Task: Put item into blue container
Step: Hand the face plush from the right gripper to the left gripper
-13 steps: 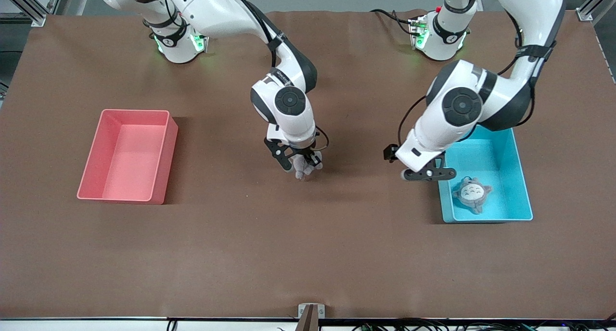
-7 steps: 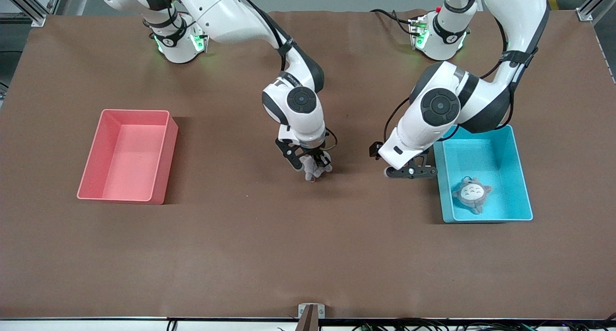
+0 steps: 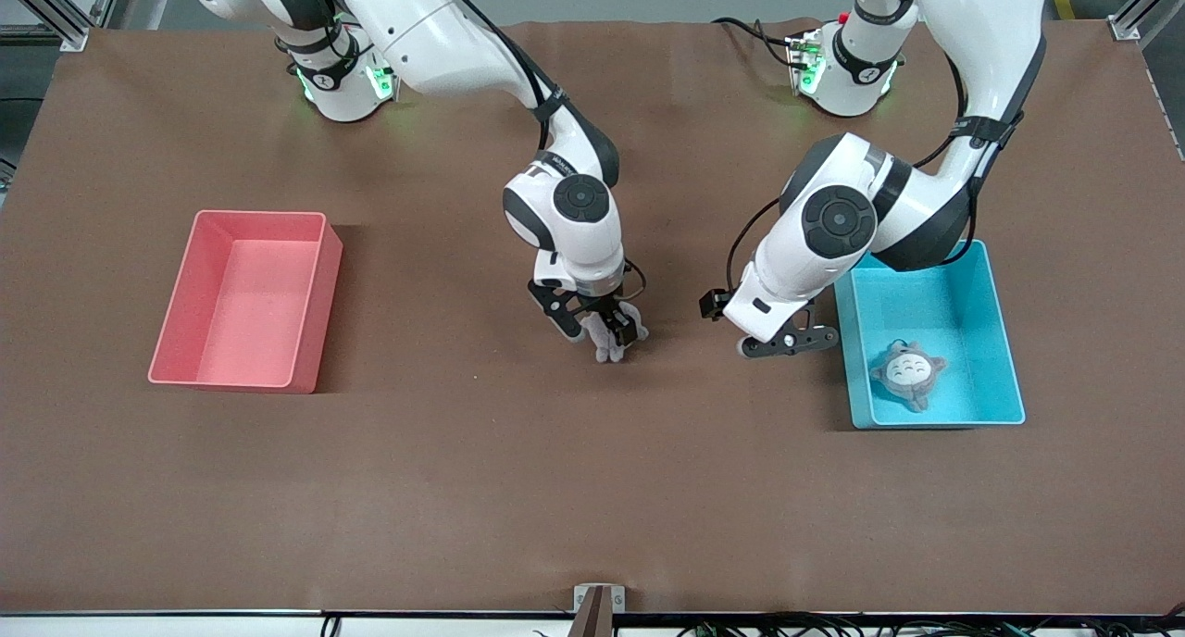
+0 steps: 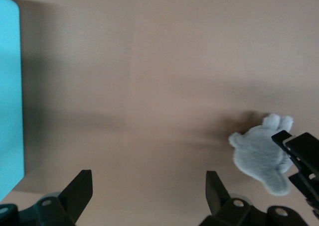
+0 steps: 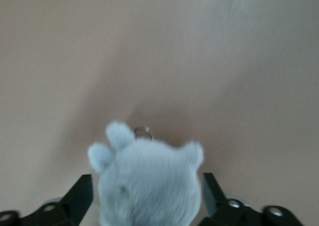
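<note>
A small grey plush toy (image 3: 609, 341) (image 5: 149, 171) hangs just above the brown table near its middle, with my right gripper (image 3: 604, 330) (image 5: 146, 192) opening around it. The left wrist view shows that toy (image 4: 259, 154) too, with the right gripper's black fingers (image 4: 299, 151) beside it. My left gripper (image 3: 787, 341) (image 4: 148, 182) is open and holds nothing; it hovers over the table beside the blue container (image 3: 1004, 341) (image 4: 10, 111), on the side facing the toy. A second grey plush with a white face (image 3: 907, 375) lies inside the blue container.
A pink bin (image 3: 250, 304) of the same shape stands toward the right arm's end of the table. The left arm's elbow hangs over the blue container's part farther from the front camera.
My right gripper has carried the grey plush toward the left arm's end. My left gripper has moved off the blue container's edge to over the table, closer to the toy.
</note>
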Robot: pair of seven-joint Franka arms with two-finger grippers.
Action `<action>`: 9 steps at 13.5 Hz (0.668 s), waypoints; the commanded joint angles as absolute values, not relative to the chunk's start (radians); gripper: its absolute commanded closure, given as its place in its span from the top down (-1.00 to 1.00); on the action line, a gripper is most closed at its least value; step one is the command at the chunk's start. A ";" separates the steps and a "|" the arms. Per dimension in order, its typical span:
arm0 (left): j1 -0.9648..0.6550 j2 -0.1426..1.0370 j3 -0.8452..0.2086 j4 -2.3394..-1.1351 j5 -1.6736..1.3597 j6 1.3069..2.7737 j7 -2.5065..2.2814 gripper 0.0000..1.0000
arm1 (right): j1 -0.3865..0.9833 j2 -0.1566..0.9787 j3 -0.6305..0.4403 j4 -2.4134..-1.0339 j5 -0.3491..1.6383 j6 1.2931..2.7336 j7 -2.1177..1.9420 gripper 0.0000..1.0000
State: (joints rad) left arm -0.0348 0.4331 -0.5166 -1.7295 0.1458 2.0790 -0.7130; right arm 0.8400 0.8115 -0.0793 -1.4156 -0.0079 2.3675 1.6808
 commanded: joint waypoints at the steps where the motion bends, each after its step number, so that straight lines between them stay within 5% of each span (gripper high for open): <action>1: -0.048 0.460 -0.517 -1.710 0.169 2.111 -0.739 1.00 | 0.783 0.773 -0.066 -1.346 -0.020 2.171 1.547 1.00; 5: -0.078 0.485 -0.515 -1.707 0.170 2.147 -0.744 1.00 | 0.658 0.635 -0.066 -1.362 -0.017 1.949 1.215 1.00; 9: -0.162 0.557 -0.514 -1.700 0.202 2.247 -0.848 1.00 | 0.471 0.467 -0.067 -1.506 -0.018 1.885 0.732 1.00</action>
